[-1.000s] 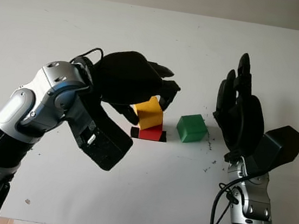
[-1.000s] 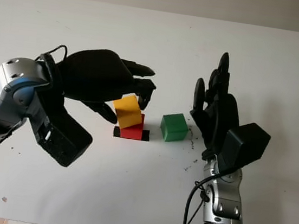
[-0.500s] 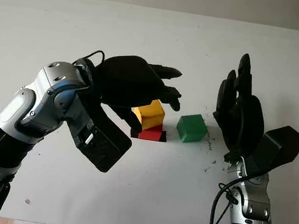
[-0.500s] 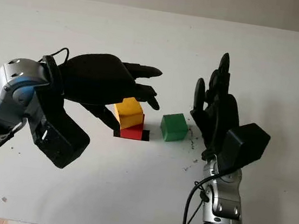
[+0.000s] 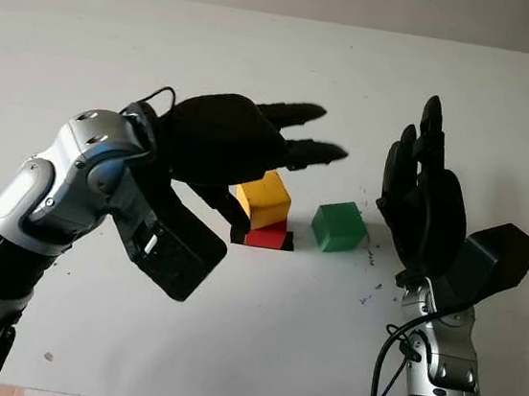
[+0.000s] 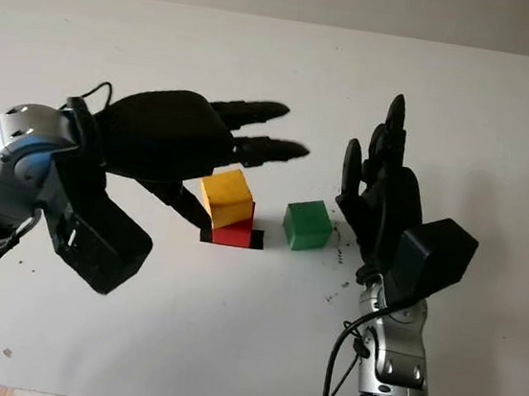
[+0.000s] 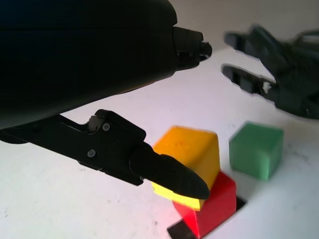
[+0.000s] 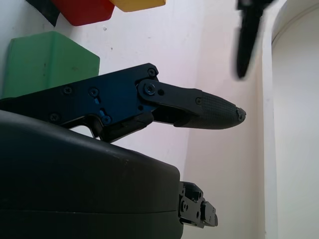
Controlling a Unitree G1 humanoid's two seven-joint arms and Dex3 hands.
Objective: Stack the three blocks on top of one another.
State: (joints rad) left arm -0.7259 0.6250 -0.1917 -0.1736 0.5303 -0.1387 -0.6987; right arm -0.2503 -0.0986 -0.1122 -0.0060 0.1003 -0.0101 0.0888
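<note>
Yellow block sits on the red block, released; left robot hand open above, holding nothing.

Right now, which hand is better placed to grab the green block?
Probably the right hand: it is open beside the green block. The left hand, also open, hovers over the yellow block.
</note>
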